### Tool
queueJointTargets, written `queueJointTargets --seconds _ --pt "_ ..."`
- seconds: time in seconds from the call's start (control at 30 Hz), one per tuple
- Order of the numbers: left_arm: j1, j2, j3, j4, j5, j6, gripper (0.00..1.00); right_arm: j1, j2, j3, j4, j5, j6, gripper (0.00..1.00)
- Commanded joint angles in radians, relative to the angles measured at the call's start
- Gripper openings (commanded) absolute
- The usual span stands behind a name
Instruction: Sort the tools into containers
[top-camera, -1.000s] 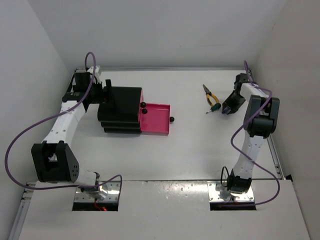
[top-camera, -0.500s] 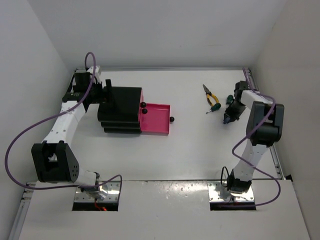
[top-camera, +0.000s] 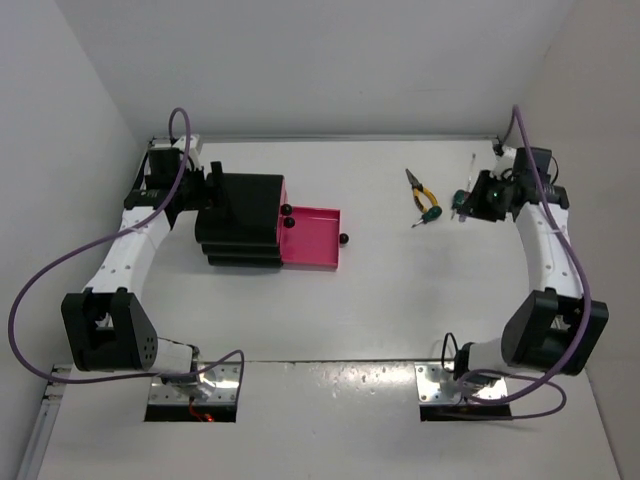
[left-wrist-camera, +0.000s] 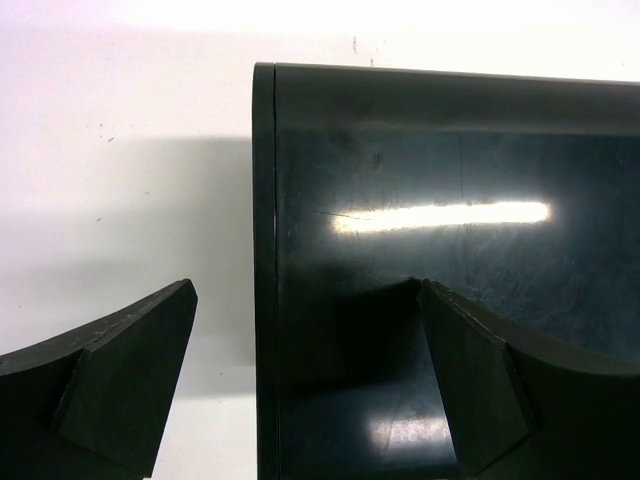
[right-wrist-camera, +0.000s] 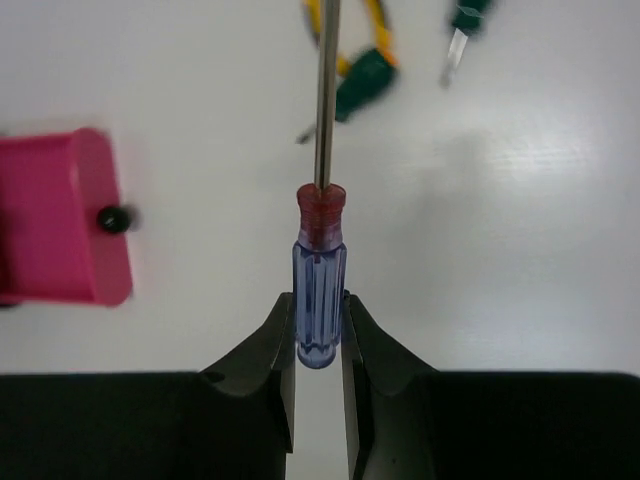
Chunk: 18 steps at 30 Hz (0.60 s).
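Nearest, on the right: clamps the screwdriver (right-wrist-camera: 320, 285) in the right end effector (right-wrist-camera: 318, 335), both fingers pressed flat against the lower end of its clear blue handle. Carries a red collar above the blue, then a thin metal shaft running straight up and out of the wrist view. Hangs over the white tabletop (top-camera: 380, 300), with a soft shadow to the right.

Further out, flat on the tabletop: a green tool (top-camera: 430, 212) just beside the yellow-handled pliers (top-camera: 415, 188), both blurred in the wrist view and crossed by the shaft. Slightly right of them, a second green tool (right-wrist-camera: 468, 10) with a pale tip, close to the right wrist in the top view.

Left of the tools, well apart: a pink drawer (top-camera: 312, 240) pulled out of the black cabinet (top-camera: 245, 215), round black knob (top-camera: 343, 239) at its front. Shows two more knobs at the cabinet face above it.

At the cabinet's far-left side: spreads the left end effector (left-wrist-camera: 305, 370) wide and grips nothing. Sets one finger (left-wrist-camera: 120, 380) past the cabinet's edge over bare tabletop, the other over the glossy black panel
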Motion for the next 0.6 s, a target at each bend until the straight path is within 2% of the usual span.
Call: queueJointTargets --seconds 0.0,0.1,0.2,0.27,0.3,0.4,0.57 --pt "0.002 -0.022 -0.017 -0.033 0.01 0.026 1.0 0.044 0.063 0.142 -0.11 -0.348 -0.308 0.0" --pt "0.002 -0.022 -0.017 -0.033 0.02 0.035 1.0 0.133 0.18 0.281 -0.276 -0.458 -0.48 0.0" --pt "0.002 -0.022 -0.017 -0.033 0.02 0.035 1.0 0.282 0.295 0.435 -0.428 -0.459 -0.599 0.0" --pt "0.002 -0.022 -0.017 -0.033 0.02 0.035 1.0 0.356 0.324 0.484 -0.437 -0.413 -0.614 0.0" --pt "0.002 -0.022 -0.017 -0.033 0.02 0.035 1.0 0.432 0.34 0.496 -0.451 -0.388 -0.634 0.0" --pt "0.002 -0.022 -0.017 -0.033 0.02 0.035 1.0 0.572 0.453 0.565 -0.52 -0.304 -0.645 0.0" --pt "0.002 -0.012 -0.017 -0.033 0.02 0.035 1.0 0.646 0.583 0.668 -0.589 -0.284 -0.624 0.0"
